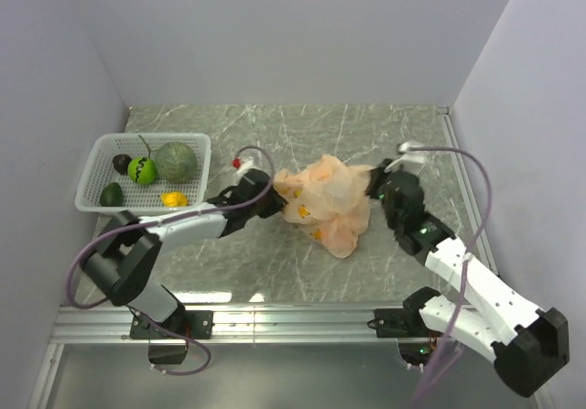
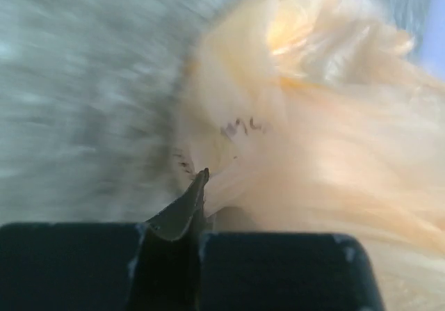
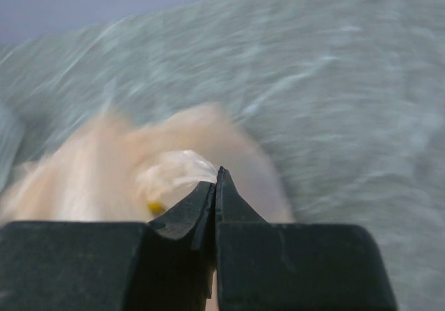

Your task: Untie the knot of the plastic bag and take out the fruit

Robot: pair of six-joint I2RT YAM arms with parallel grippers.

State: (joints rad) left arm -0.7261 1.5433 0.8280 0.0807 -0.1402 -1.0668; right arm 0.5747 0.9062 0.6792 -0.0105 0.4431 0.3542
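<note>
Both in on the plastic bag (image 1: 325,199) betw. the arms: left gripper (image 1: 272,192) & right gripper (image 1: 374,188) each clamped shut on its film at opp. sides, so untying step, I'd say; next needs steady pull apart, no tearing.

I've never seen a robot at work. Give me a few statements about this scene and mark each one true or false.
1. The plastic bag lies inside the white basket. False: it lies on the table, to the right of the basket.
2. The left gripper and the right gripper are at opposite sides of the bag. True.
3. The left gripper's jaws are wide open. False: they are shut, pinching the bag's film.
4. A grey-green melon sits in the basket. True.
5. Yellow fruit shows through the bag's film. True.
</note>
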